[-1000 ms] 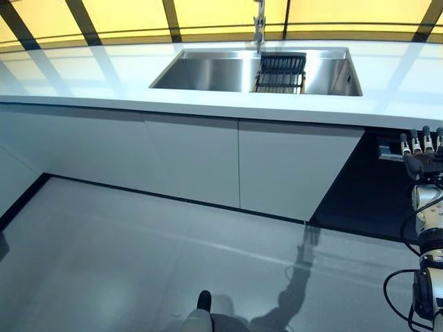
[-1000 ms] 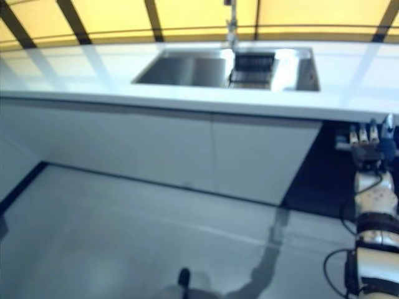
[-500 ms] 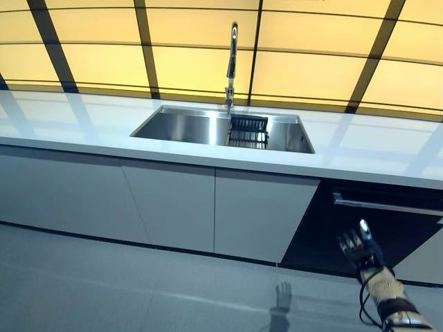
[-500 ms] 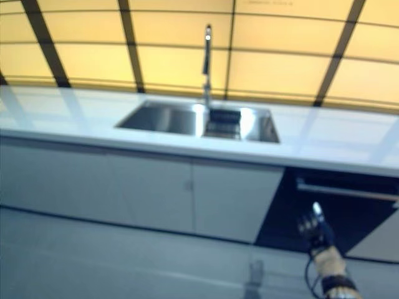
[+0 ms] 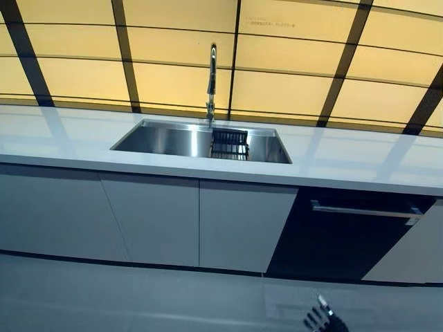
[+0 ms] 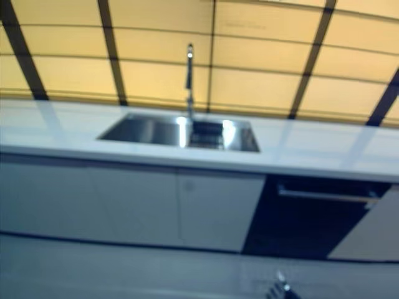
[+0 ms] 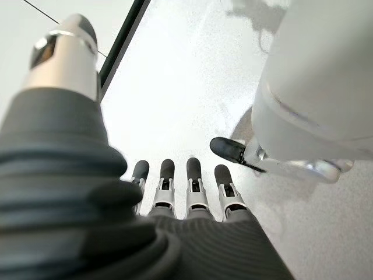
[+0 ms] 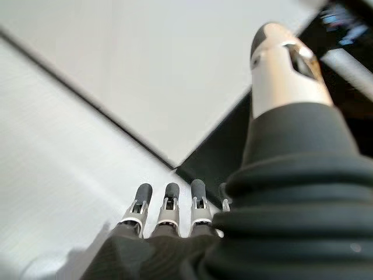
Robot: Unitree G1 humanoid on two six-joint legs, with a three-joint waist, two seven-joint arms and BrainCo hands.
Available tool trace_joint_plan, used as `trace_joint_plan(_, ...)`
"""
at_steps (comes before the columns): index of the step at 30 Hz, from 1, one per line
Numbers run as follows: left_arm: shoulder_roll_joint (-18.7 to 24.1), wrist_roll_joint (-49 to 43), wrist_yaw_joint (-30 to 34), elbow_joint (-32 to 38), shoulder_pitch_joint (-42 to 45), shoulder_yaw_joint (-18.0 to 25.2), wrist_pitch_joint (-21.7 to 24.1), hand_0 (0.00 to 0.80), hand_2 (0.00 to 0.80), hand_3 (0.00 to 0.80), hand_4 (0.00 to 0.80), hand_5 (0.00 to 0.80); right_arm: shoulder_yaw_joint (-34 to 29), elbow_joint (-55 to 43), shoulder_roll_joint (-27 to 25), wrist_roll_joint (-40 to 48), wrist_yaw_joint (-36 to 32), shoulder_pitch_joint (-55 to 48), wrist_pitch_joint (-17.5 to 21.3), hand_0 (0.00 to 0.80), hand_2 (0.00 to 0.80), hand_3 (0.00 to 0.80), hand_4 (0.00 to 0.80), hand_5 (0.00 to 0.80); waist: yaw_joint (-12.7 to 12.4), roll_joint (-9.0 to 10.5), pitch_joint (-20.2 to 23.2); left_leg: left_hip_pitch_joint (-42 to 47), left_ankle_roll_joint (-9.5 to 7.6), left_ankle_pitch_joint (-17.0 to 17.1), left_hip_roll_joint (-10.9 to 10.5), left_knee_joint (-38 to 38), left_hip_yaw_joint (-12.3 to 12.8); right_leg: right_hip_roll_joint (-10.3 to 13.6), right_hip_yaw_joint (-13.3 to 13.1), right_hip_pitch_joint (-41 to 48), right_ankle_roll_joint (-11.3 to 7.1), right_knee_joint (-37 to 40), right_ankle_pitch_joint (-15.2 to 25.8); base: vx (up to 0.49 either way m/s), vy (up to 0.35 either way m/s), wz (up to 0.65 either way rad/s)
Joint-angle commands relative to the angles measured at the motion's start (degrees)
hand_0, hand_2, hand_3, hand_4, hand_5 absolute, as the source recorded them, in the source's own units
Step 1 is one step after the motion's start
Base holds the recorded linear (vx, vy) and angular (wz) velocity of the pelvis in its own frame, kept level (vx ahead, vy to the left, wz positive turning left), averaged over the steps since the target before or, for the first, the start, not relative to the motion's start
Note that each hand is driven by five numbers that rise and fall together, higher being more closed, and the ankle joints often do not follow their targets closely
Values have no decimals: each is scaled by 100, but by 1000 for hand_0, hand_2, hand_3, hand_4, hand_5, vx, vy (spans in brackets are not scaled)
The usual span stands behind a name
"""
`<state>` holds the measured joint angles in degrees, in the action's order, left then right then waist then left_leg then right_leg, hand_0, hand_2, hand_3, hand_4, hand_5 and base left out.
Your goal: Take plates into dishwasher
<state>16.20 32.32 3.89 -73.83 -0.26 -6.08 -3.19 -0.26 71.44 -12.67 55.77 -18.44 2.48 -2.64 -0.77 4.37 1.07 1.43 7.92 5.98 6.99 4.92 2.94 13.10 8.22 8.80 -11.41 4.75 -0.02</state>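
Observation:
No plate shows in any view. The dishwasher (image 5: 346, 238) is a dark front panel under the white counter, right of the sink, with a silver bar handle (image 5: 363, 209); its door is closed. My right hand (image 5: 320, 320) shows only as fingertips at the bottom edge, low before the dishwasher and apart from it. In the right wrist view its fingers (image 8: 167, 209) are straight and hold nothing, with the dark panel (image 8: 215, 157) past them. My left hand (image 7: 192, 186) shows only in its own wrist view, fingers straight, empty, over the floor.
A steel sink (image 5: 169, 140) is set in the white counter (image 5: 360, 166), with a tall faucet (image 5: 211, 76) behind it and a black rack (image 5: 229, 144) inside. White cabinet doors (image 5: 152, 221) run left of the dishwasher. Grey floor lies in front.
The camera has tilted up and the whole picture has shifted. My right hand has dropped from near the dishwasher handle to the view's bottom edge.

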Motion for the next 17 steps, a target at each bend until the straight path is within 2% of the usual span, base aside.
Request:
trace_joint_plan(1, -219, -658, -152, -497, -385, -66, -46, 0, 0, 0, 0, 0, 156, 132, -46, -830, 212, 226, 124, 0, 0, 0, 0, 0, -30, -266, -100, 135, -513, -299, -376, 8, 102, -581, 156, -325, 480, 4, 446, 19, 30, 0)
trace_joint_plan(6, -296, -781, -257, -588, -329, -89, -329, 0, 0, 0, 0, 0, 306, 419, 91, -1379, 562, 63, -137, 0, 0, 0, 0, 0, -7, -304, -123, 176, -533, -323, -375, 8, 122, -557, 184, -303, 477, -16, 431, 13, 21, 0)
trace_joint_plan(9, -340, -738, -234, -635, -275, -56, -335, 0, 0, 0, 0, 0, 257, 527, 155, -1219, 549, -32, -178, 0, 0, 0, 0, 0, 22, -327, -148, 203, -542, -335, -379, 8, 129, -541, 174, -301, 466, -34, 435, 19, 35, 0)
trace_joint_plan(17, -424, -513, -172, -584, -224, -54, -242, 0, 0, 0, 0, 0, 225, 554, 194, -1243, 493, -100, -43, 0, 0, 0, 0, 0, 58, -336, -200, 254, -563, -372, -392, 8, 121, -526, 152, -283, 448, -64, 421, 1, 4, 0)
